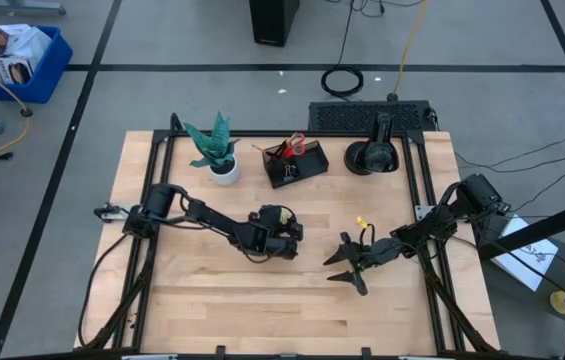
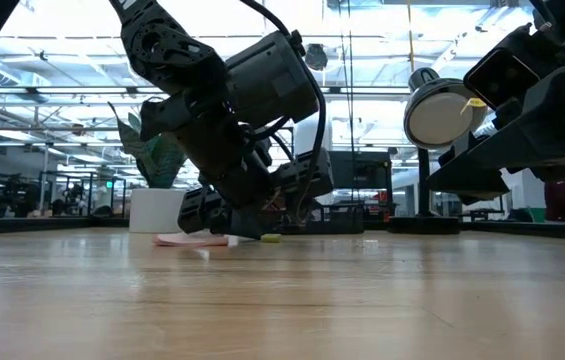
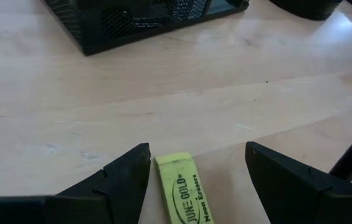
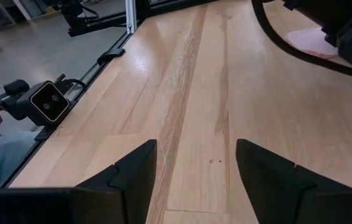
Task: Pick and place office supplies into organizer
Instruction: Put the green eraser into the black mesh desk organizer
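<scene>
A yellow eraser (image 3: 182,190) lies flat on the wooden table between the open fingers of my left gripper (image 3: 197,158), closer to one finger; I see no touch. This gripper (image 1: 287,232) is low over the table's middle, slanting down. In the low view the eraser (image 2: 270,237) shows beside a pink sticky-note pad (image 2: 192,240), which also lies flat. The organizer (image 1: 297,162), a dark mesh box, stands at the far middle with red-handled scissors (image 1: 297,145) sticking up from it. My right gripper (image 1: 344,265) hangs open right of centre, with nothing between its fingers.
A teal plant in a white pot (image 1: 220,152) stands left of the organizer and a black round domed object (image 1: 374,155) to its right. The black frame rails (image 1: 420,190) run along the table's sides. Bare wood lies toward the near edge.
</scene>
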Tool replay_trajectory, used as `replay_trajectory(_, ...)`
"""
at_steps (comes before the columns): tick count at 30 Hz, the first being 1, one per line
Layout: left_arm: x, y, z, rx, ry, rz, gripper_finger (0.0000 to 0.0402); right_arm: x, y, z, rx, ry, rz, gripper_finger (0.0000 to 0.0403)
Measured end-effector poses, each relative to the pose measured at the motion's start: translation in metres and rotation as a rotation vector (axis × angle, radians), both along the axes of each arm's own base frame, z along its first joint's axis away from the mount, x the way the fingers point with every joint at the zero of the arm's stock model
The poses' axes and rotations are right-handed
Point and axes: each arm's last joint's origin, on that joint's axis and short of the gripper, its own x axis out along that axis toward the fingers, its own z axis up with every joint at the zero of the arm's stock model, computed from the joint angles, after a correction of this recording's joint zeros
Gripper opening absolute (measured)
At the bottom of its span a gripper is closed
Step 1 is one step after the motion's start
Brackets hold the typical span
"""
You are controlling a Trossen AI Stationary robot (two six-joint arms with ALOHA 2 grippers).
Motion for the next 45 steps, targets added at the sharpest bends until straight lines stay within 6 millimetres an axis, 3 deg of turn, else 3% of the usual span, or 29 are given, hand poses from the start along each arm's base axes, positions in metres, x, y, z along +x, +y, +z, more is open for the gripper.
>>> replay_trajectory(14, -0.009, -0.011, -0.004, 0.085, 0.194, -0.131, 0.0263, 0.000, 0.000, 0.000, -0.004, -0.001, 0.001, 0.0210)
replay_trajectory(24, -0.012, -0.012, -0.005, 0.095, 0.204, -0.116, 0.0154, 0.000, 0.000, 0.000, -0.006, -0.002, 0.002, 0.0210)
replay_trajectory(31, -0.011, -0.012, -0.004, 0.094, 0.192, -0.118, 0.0101, 0.000, 0.000, 0.000, -0.006, -0.002, 0.002, 0.0210)
replay_trajectory(37, -0.009, -0.013, -0.004, 0.103, 0.177, -0.126, 0.0073, 0.000, 0.000, 0.000, -0.007, -0.002, 0.002, 0.0210)
replay_trajectory(45, -0.008, -0.013, -0.003, 0.110, 0.166, -0.122, 0.0076, 0.000, 0.000, 0.000, -0.007, -0.002, 0.002, 0.0210)
